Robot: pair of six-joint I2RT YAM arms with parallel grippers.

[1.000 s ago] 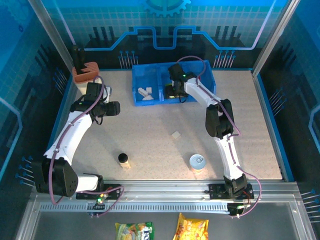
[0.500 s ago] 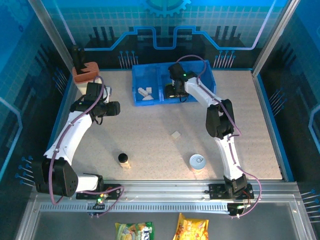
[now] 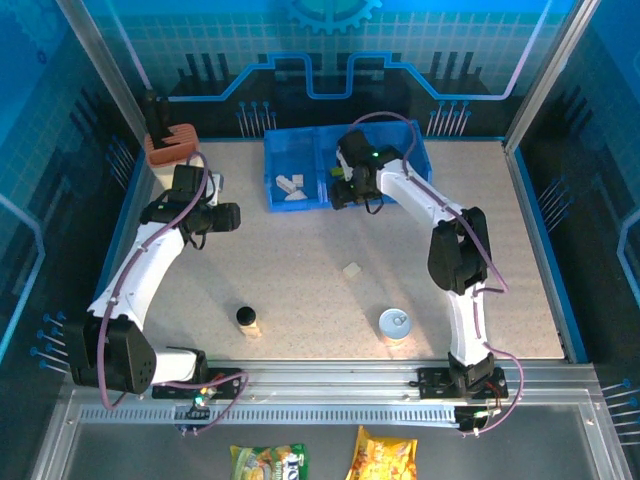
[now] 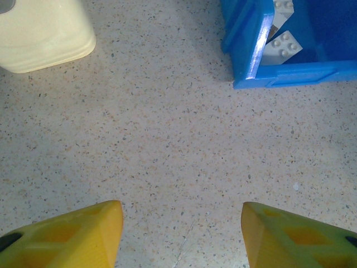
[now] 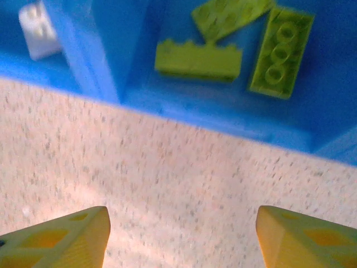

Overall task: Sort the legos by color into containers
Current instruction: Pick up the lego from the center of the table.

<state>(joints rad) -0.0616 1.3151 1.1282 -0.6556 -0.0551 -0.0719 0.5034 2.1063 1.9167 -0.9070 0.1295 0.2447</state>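
The blue bin (image 3: 290,140) stands at the back of the table. Its left compartment holds white bricks (image 3: 292,187), which also show in the left wrist view (image 4: 281,44). In the right wrist view three lime green bricks (image 5: 198,58) lie in the middle compartment, behind the bin wall (image 5: 106,50), and a white brick (image 5: 38,23) lies beyond the divider. One cream brick (image 3: 351,269) lies loose mid-table. My right gripper (image 5: 181,234) hangs open and empty over bare table just in front of the bin (image 3: 345,192). My left gripper (image 4: 181,234) is open and empty left of the bin (image 3: 228,217).
A tin can (image 3: 395,323) and a black-capped bottle (image 3: 247,318) stand near the front. A tan holder (image 3: 172,143) sits at the back left. A cream plastic block (image 4: 44,33) lies ahead-left of the left gripper. Blue walls fence the table's sides.
My right gripper has drawn back from above the bin's middle compartment to the table just in front of it. The left arm has not moved.
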